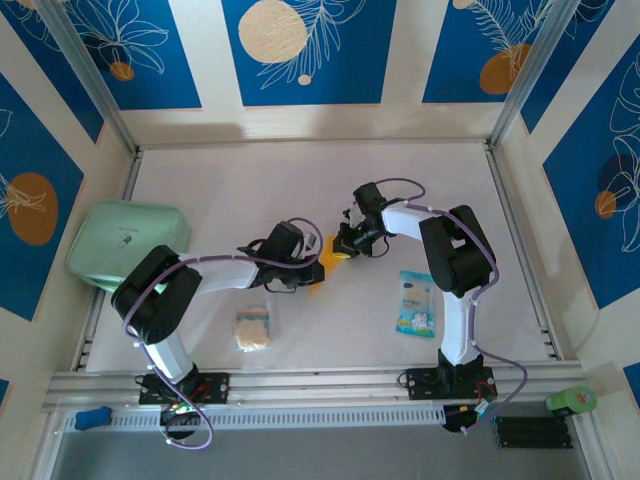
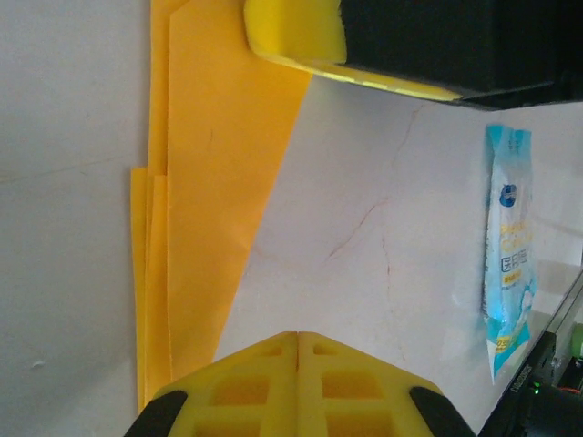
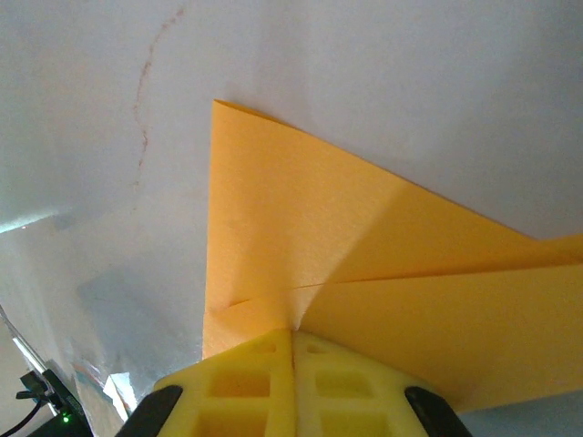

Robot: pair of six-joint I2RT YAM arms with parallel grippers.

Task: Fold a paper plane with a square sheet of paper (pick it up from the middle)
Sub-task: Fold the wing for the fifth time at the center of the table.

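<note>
Your right hand [image 3: 293, 344], clamped on the folded paper [image 3: 364, 264], faces your left hand [image 2: 298, 344], fingers together; the paper's long axis runs between them.

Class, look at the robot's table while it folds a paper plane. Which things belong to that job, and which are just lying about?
Belongs to the job:
- partly folded orange-yellow paper, lying between the two arms

Just lying about:
- light-blue and white printed packet
- small beige-yellow spongy square
- pale green case at the table's left edge
</note>
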